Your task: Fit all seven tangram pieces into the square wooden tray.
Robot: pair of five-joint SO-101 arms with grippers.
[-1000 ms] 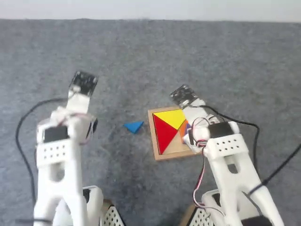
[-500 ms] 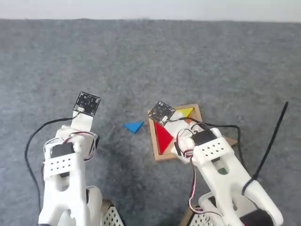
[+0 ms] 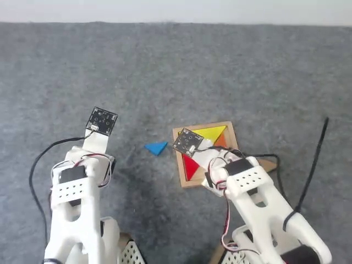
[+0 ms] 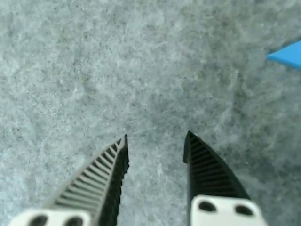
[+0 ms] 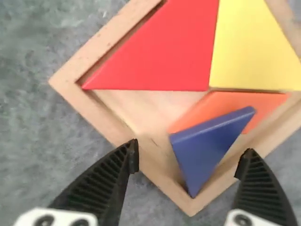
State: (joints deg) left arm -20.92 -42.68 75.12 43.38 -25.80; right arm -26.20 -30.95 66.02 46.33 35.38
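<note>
The square wooden tray [image 5: 108, 126] holds a red triangle [image 5: 164, 56], a yellow triangle [image 5: 249, 47] and an orange piece [image 5: 221, 106]. A dark blue triangle [image 5: 207, 146] lies askew, partly over the orange piece, with its tip at the tray's corner. My right gripper [image 5: 188, 157] hangs open above that corner, one finger on each side of the dark blue triangle. In the high view the right arm [image 3: 242, 176] covers part of the tray [image 3: 178, 165]. A light blue triangle [image 3: 156, 148] lies on the carpet left of the tray. My left gripper [image 4: 155, 141] stands open over bare carpet, the light blue triangle [image 4: 288, 54] off to one side.
Grey carpet [image 3: 165, 71] covers the whole table, with free room at the back and between the arms. The left arm [image 3: 74, 181] stands at the near left. Cables trail by both arm bases. A tan sliver [image 3: 269, 164] shows to the right of the tray.
The right arm moved slightly left and nearer, staying over the tray's near right part. The left arm pulled back towards its base, then kept still. The light blue triangle has not moved.
</note>
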